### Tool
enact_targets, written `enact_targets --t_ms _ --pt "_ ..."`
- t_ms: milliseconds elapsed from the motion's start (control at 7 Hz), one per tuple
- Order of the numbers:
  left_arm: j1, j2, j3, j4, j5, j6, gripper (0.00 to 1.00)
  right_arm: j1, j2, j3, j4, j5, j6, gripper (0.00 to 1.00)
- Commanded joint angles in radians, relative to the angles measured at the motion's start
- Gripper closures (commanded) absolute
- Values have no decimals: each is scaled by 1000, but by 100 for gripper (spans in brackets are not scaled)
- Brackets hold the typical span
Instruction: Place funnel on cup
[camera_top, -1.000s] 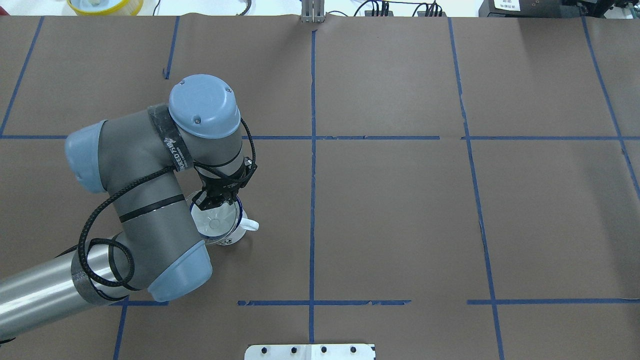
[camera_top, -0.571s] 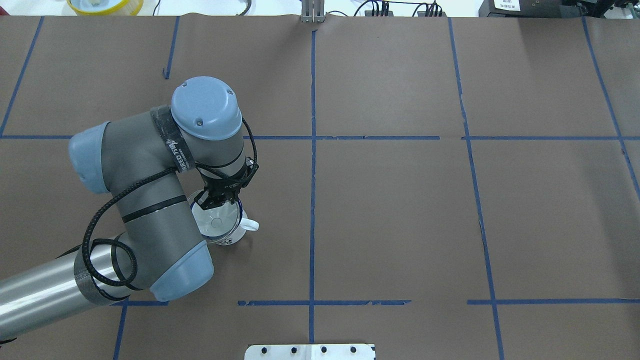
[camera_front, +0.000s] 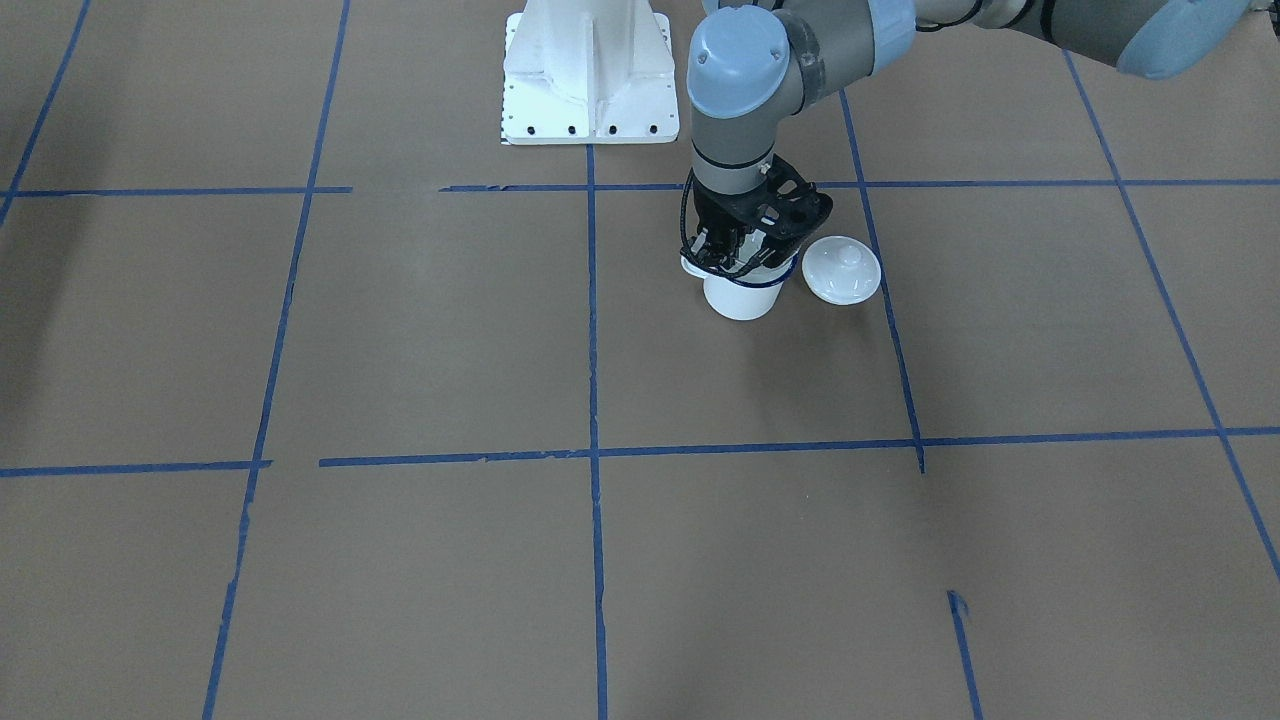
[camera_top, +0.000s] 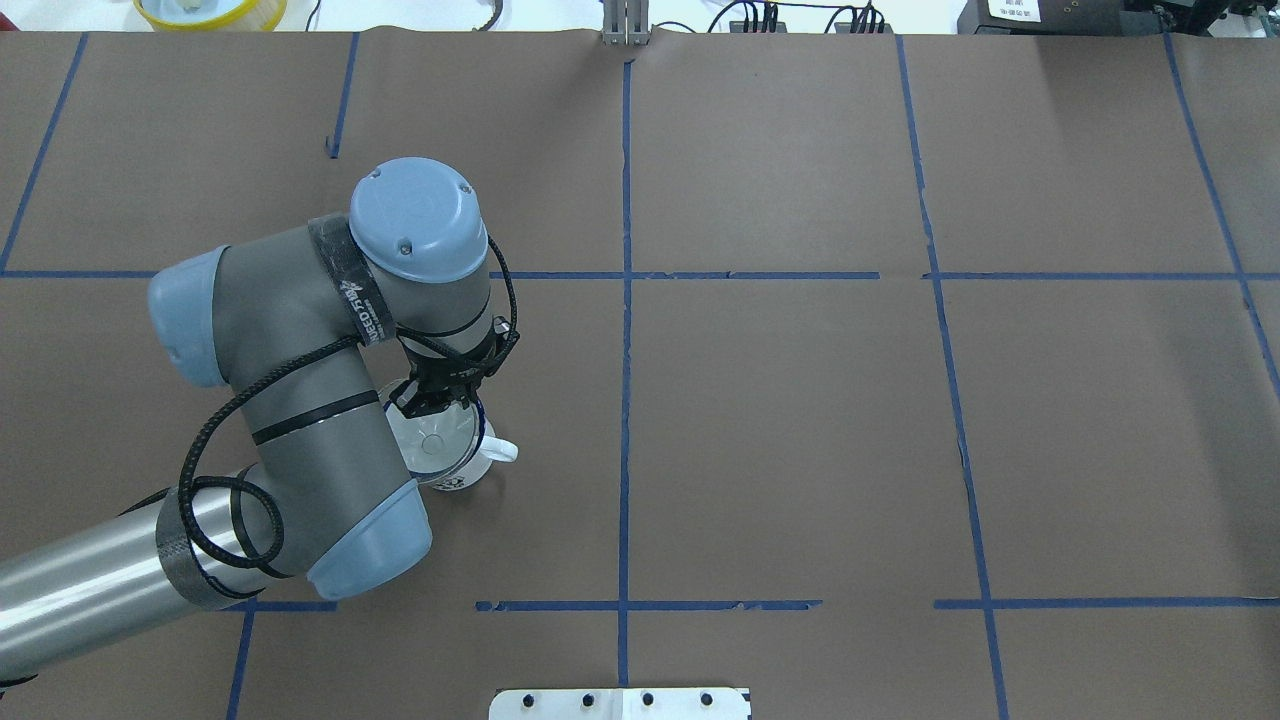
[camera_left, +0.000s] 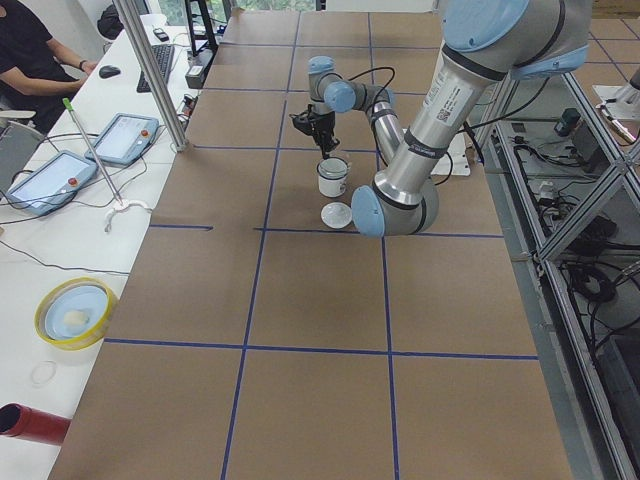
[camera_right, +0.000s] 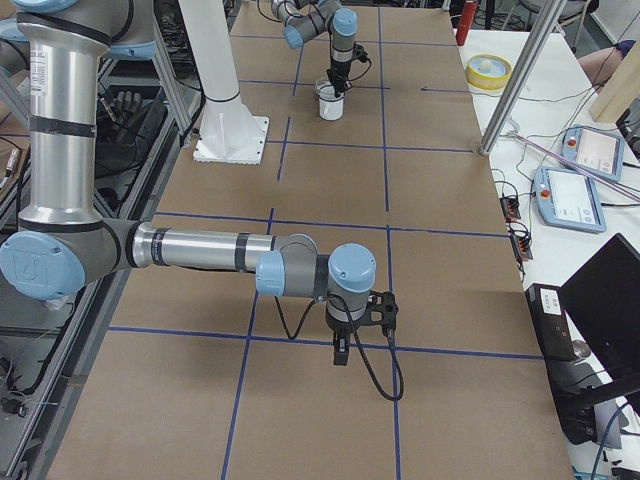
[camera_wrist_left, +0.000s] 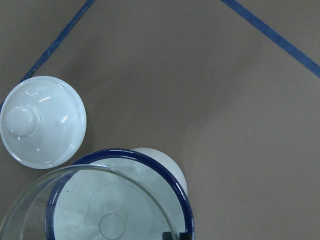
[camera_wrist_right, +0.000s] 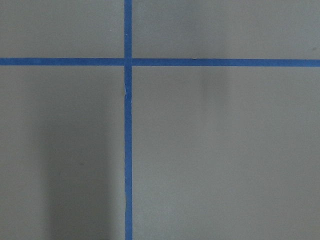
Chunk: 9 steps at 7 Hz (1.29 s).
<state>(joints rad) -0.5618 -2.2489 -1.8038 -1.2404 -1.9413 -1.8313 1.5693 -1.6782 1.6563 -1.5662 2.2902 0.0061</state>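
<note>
funnel (camera_wrist_left: 90, 205) cut off at wrist view's bottom; lid (camera_front: 842, 270) hidden under arm (camera_top: 300, 400) overhead; right claw (camera_right: 341, 355) wide open

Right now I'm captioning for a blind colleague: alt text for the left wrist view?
A clear round funnel overlaps the mouth of a white enamel mug with a dark blue rim, offset left. A white domed lid lies beside them on brown paper.

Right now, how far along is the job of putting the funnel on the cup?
Done: the funnel is picked up and is over the mouth of the cup, slightly off-centre. In hand: the left gripper grips its rim. Left: settle it, let go, withdraw.
</note>
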Motion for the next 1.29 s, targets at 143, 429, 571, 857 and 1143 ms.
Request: enact_targets --t_ms 143,429,571,857,1143 --pt "2 0 9 -10 1 24 92 0 0 0 0 0 0 0" --pt "2 -4 17 -21 5 29 0 0 0 0 0 0 0 0" --pt "0 -1 11 -19 8 32 0 0 0 0 0 0 0 0" --pt "-96 11 -53 -5 16 189 0 0 0 0 0 0 0 0" --pt "-226 118 -133 2 2 509 0 0 0 0 0 0 0 0"
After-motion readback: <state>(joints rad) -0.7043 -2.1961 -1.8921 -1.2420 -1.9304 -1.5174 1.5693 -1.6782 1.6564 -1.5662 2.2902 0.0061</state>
